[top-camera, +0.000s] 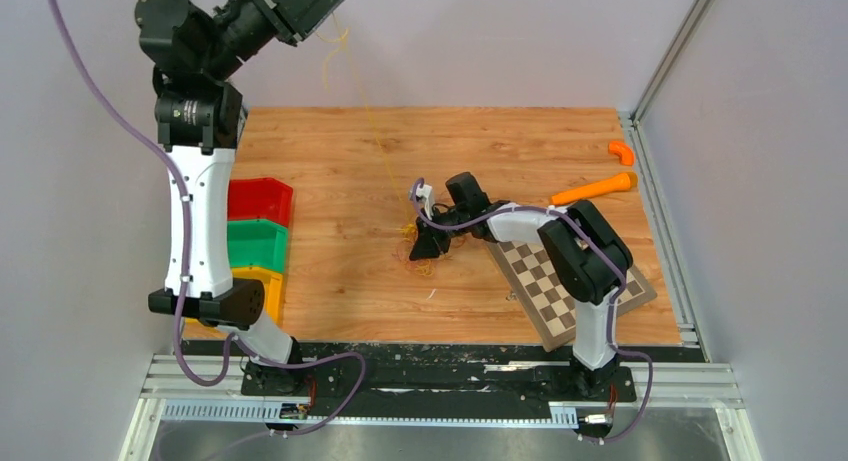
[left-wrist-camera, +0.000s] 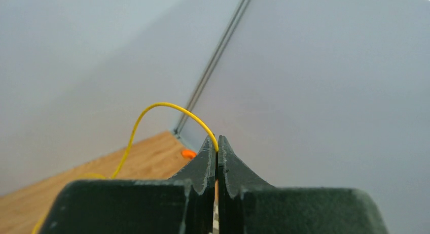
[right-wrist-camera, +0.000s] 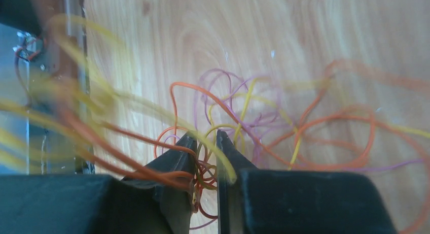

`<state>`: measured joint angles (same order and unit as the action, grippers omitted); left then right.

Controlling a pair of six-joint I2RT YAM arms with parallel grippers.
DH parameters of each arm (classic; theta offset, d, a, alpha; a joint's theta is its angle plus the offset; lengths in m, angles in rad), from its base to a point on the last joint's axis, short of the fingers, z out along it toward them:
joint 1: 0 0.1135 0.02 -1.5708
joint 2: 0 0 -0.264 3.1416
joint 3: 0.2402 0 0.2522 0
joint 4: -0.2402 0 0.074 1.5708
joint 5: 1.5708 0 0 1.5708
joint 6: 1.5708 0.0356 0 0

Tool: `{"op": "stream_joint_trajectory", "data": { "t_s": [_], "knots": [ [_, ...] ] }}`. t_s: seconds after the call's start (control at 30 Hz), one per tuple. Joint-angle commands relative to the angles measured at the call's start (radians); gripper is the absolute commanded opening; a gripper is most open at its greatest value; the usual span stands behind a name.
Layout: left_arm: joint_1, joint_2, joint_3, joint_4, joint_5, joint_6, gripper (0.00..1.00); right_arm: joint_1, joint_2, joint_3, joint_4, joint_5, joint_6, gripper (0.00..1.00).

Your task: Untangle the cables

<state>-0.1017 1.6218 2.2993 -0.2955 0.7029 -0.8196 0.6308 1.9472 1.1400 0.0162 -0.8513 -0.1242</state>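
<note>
At table (top-camera: 330, 161) centre, right end effector (right-wrist-camera: 205, 140) pinches cables (right-wrist-camera: 243, 108) — raised left end effector (left-wrist-camera: 216, 142) clamps yellow cable (left-wrist-camera: 162, 104)

Left claw (top-camera: 300, 6) (left-wrist-camera: 216, 142) high overhead, pinched tight; right claw (top-camera: 428, 243) (right-wrist-camera: 207, 142) low and forward, jaws almost together

Plain pale grey walls (top-camera: 500, 41) enclose a light wood-grain tabletop (top-camera: 320, 151); a silver metal corner strip (top-camera: 678, 49) rises at two o'clock.

The wooden table (top-camera: 340, 151) bears tangled cables (top-camera: 420, 266), a checkerboard (top-camera: 545, 291) and an orange stick (top-camera: 595, 189).
</note>
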Motion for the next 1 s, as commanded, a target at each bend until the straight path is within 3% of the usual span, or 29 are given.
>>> {"op": "stream_joint_trajectory", "data": {
  "t_s": [0.0, 0.23, 0.5, 0.67, 0.87, 0.97],
  "knots": [
    [0.032, -0.014, 0.120, 0.139, -0.097, 0.009, 0.00, -0.005, 0.058, -0.024, -0.097, -0.004, -0.040, 0.19],
    [0.088, -0.036, 0.171, 0.156, -0.161, 0.024, 0.00, -0.013, 0.046, -0.053, -0.126, 0.001, -0.074, 0.01],
    [0.196, -0.056, 0.180, 0.066, -0.331, 0.045, 0.00, -0.036, 0.059, -0.070, -0.171, 0.000, -0.097, 0.00],
    [0.198, -0.100, -0.097, -0.099, -0.231, 0.128, 0.00, -0.036, -0.056, -0.033, -0.201, -0.053, -0.087, 0.00],
    [0.198, -0.154, -0.545, -0.278, -0.141, 0.428, 0.00, -0.036, -0.186, 0.037, -0.306, -0.140, -0.119, 0.00],
    [0.199, -0.155, -0.709, -0.309, -0.187, 0.545, 0.12, -0.036, -0.193, 0.077, -0.376, -0.160, -0.157, 0.00]
  ]
}}
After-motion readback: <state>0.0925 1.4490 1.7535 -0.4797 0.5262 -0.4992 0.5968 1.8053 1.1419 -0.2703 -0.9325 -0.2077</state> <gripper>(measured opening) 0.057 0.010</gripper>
